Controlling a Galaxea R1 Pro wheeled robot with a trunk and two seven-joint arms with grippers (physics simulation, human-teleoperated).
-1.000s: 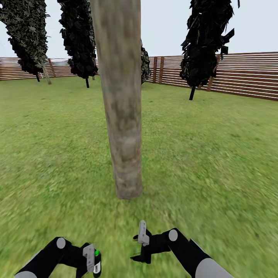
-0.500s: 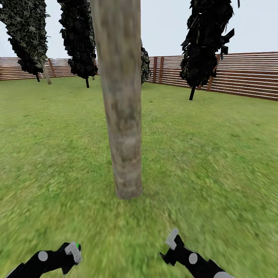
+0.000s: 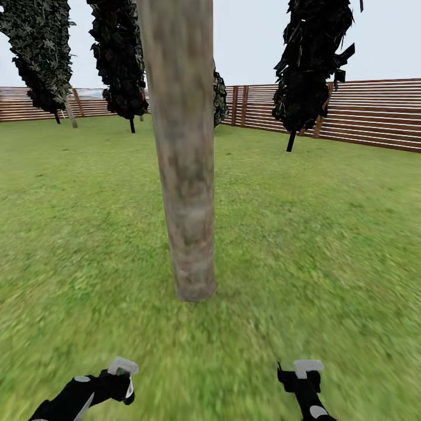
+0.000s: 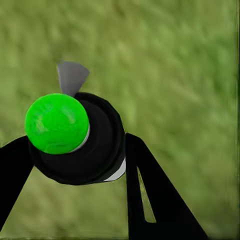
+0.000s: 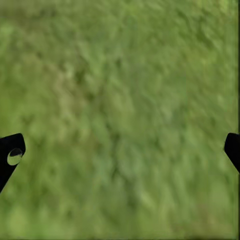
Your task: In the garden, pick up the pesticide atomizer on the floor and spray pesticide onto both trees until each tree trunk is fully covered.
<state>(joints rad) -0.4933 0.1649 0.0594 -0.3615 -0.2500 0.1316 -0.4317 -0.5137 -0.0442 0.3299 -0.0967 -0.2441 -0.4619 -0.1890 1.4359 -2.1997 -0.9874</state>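
Left gripper [image 4: 75, 150], low at 7 o'clock, clamped around pesticide atomizer [image 4: 80, 137], green-capped. Right gripper [image 5: 120, 150], at 5 o'clock, spread wide, empty above grass [image 5: 125, 75]. Tree trunk [image 3: 184, 175] at 12 o'clock, upright.

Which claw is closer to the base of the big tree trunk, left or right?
Left, but only slightly. The left claw is low and to the left of the tree trunk, holding the black spray bottle. The right claw is low, further out on the right, empty.
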